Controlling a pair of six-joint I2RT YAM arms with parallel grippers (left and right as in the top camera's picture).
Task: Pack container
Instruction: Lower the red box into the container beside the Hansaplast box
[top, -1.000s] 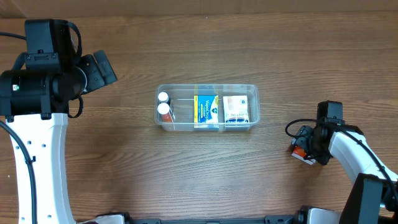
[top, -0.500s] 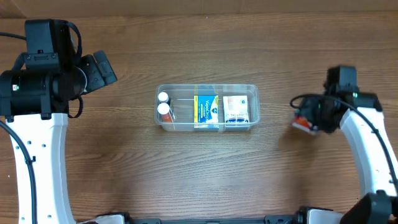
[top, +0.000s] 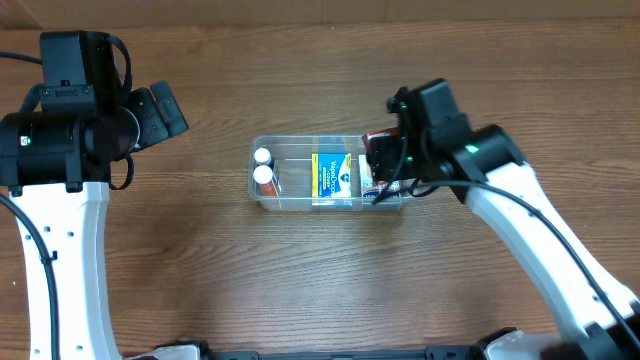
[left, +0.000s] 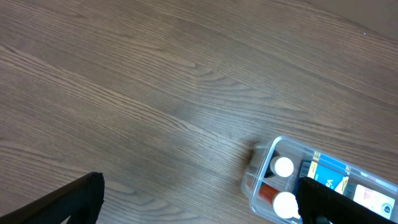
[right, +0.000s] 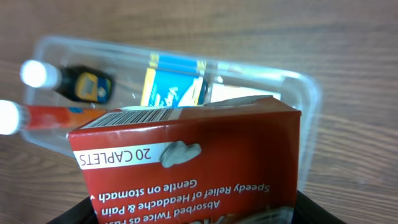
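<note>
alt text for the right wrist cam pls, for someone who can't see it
A red caplet box, held in the right tool, fills the foreground, its print upside down. Behind it on the wooden table sits the clear container, holding two white-capped bottles and a blue and yellow box.

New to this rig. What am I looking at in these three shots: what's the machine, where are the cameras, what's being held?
Two robot arms stand at a wooden table, each ending in a two-finger gripper. One picture looks straight down from overhead; the other two come from a camera on each wrist. On the table sits a clear container holding two white-capped bottles and a blue and yellow box. The right gripper is closed on a red caplet box, over the container's right end. The left gripper is open, holding nothing, off to the left.
</note>
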